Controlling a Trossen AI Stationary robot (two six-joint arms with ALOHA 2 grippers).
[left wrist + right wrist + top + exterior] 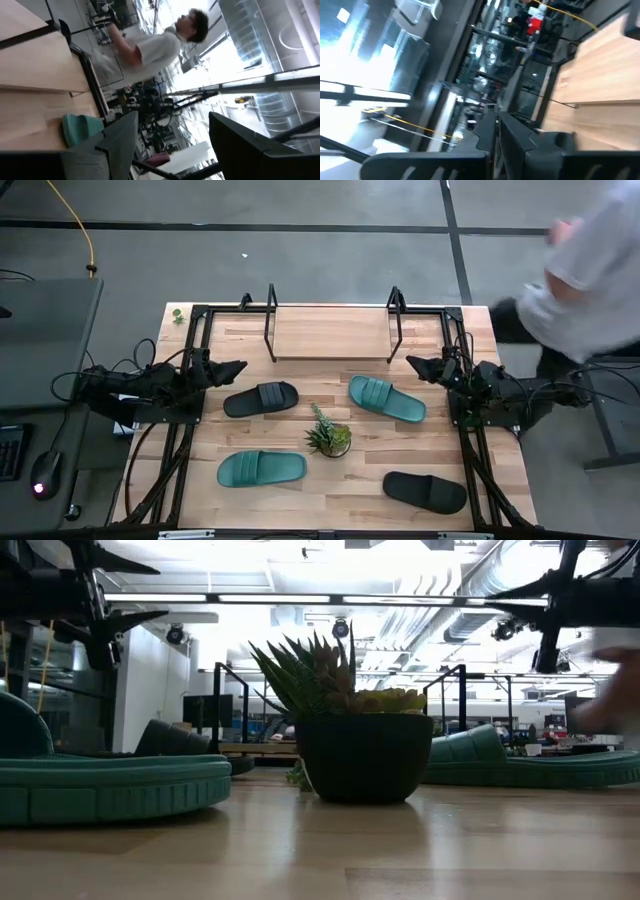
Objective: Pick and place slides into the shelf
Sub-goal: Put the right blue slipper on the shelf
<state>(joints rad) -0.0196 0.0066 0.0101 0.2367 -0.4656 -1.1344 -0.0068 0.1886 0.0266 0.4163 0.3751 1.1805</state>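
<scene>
High view: two teal slides [261, 468] [386, 398] and two black slides [261, 398] [425, 491] lie mid-surface around a plant [329, 436]; shelf [331, 332] at far edge. Left hand [236, 367] open, right hand [413, 363] closed, both empty at side edges

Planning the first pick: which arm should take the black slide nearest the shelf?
Left, I'd say. Its left gripper hangs open just beside that black slide; the right gripper sits across the table, nearer the teal slide.

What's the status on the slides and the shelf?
Left gripper open, right gripper shut, both idle. Four slides on table, shelf bare. Potted plant mid-table.
</scene>
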